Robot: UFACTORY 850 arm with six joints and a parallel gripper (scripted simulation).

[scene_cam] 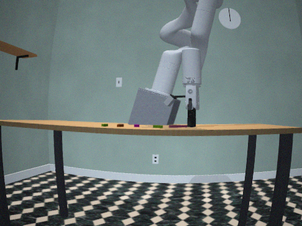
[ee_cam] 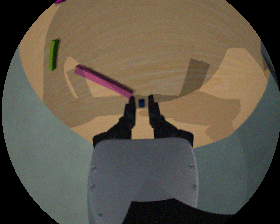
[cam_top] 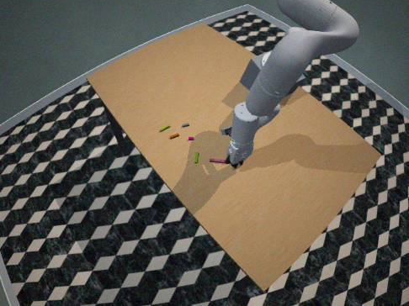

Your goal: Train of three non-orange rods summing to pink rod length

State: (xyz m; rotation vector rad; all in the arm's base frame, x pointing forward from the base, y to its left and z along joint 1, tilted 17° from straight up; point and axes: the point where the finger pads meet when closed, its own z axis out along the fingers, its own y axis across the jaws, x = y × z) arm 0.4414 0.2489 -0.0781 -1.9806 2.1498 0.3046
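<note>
Gripper (cam_top: 234, 164) (scene_cam: 191, 126) (ee_cam: 141, 101) open around blue rod (ee_cam: 142, 103)

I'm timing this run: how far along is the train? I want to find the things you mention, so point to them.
No train joint looks done: the grey rod (cam_top: 185, 125) and the lime rod near the pink one (cam_top: 197, 157) (scene_cam: 158, 126) (ee_cam: 53, 55) lie apart. Nothing is gripped; the gripper (cam_top: 235, 164) (scene_cam: 191, 126) (ee_cam: 141, 101) stands open around the blue rod (ee_cam: 141, 103). Left: probably lining up lime, grey and blue, then backing away.
</note>
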